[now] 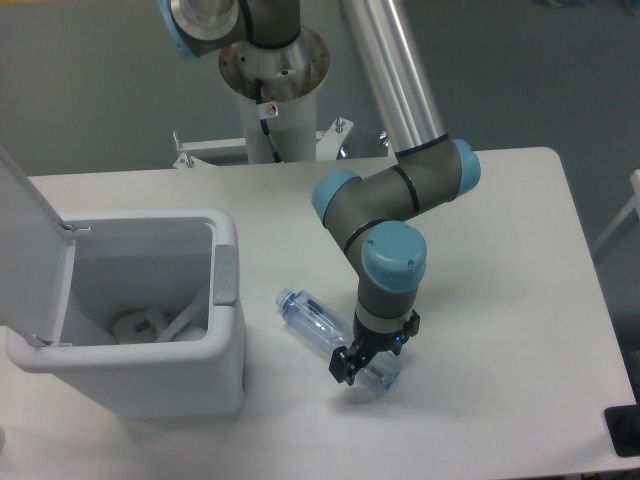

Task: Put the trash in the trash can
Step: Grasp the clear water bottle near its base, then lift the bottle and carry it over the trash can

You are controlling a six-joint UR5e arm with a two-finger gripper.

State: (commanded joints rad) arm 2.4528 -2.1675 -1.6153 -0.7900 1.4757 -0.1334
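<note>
Your gripper point(352, 366) fingers straddle the bottle point(325, 334), grip unclear; open tabletop point(500, 300) right, bin point(150, 330) left.

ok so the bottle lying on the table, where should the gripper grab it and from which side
Grab the bottle across its round body, coming straight down from above. It lies flat on the table, neck toward the trash can, so only its curved sides are free to pinch. The fingers should straddle its width, not its length. The gripper already sits over the end away from the neck, a reasonable spot.
</note>
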